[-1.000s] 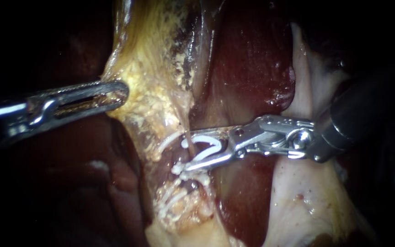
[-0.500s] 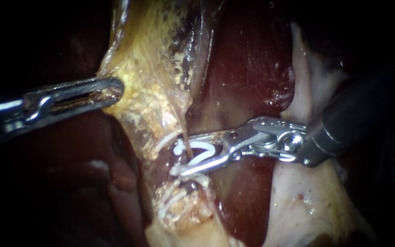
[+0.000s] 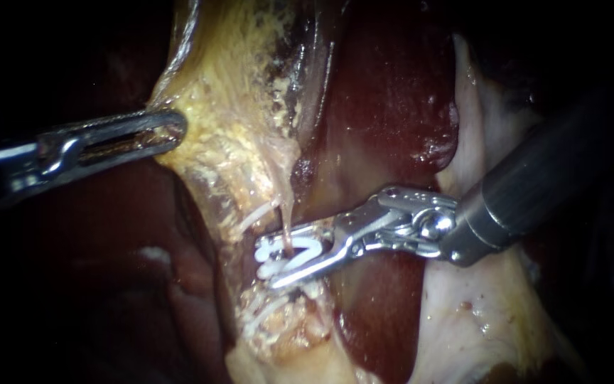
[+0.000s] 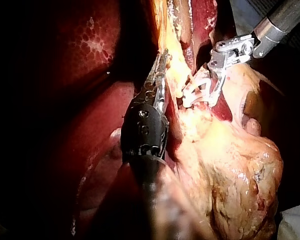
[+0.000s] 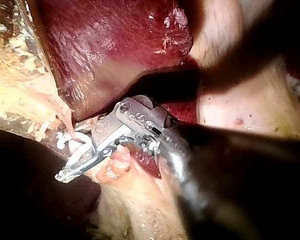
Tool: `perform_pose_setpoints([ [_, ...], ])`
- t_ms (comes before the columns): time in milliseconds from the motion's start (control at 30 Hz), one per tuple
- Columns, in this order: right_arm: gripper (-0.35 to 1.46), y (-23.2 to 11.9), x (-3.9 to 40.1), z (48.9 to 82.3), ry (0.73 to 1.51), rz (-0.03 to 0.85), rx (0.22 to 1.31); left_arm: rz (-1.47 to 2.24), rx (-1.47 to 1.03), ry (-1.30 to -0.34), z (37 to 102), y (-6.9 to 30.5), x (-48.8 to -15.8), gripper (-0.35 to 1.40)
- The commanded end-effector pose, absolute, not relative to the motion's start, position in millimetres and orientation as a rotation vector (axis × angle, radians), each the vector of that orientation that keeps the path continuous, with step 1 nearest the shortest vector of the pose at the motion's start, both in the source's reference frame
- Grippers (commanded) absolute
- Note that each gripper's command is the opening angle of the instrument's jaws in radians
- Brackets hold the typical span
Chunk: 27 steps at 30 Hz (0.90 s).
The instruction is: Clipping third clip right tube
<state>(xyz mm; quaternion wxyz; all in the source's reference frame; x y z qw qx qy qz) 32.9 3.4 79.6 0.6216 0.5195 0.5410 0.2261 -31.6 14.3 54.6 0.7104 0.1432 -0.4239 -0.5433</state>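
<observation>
A thin pale tube (image 3: 285, 217) runs down from the yellowish fatty tissue (image 3: 229, 135). My right instrument (image 3: 266, 267) comes in from the right, its jaws apart, holding a white clip (image 3: 291, 257). The clip's legs stand apart and straddle the tube. The right wrist view shows the same jaws (image 5: 65, 156) with the clip (image 5: 65, 141) around the tube (image 5: 69, 121). My left instrument (image 3: 173, 128) has its jaws shut on the edge of the yellowish tissue and holds it taut. The left wrist view shows that hold (image 4: 161, 67).
Other white clips (image 3: 263, 313) sit on the tissue just below the jaws, and one (image 3: 254, 215) lies above and left. Dark red liver (image 3: 385, 92) lies behind. Pale tissue (image 3: 477, 313) lies under the right shaft (image 3: 534, 185).
My right instrument has moved left and slightly down with the clip, bringing its legs around the tube. The left instrument has drawn the yellowish tissue a little left and up.
</observation>
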Motion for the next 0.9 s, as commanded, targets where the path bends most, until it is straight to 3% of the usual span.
perform_pose_setpoints([
  [33,0.54,3.4,33.0,79.6,1.245,0.519,1.192,-1.205,0.320,-0.941,54.5,14.3,-31.7,-0.35],
  [900,0.48,5.8,32.5,79.1,1.267,0.596,1.207,-1.205,0.319,-0.941,54.3,14.2,-31.6,-0.35],
])
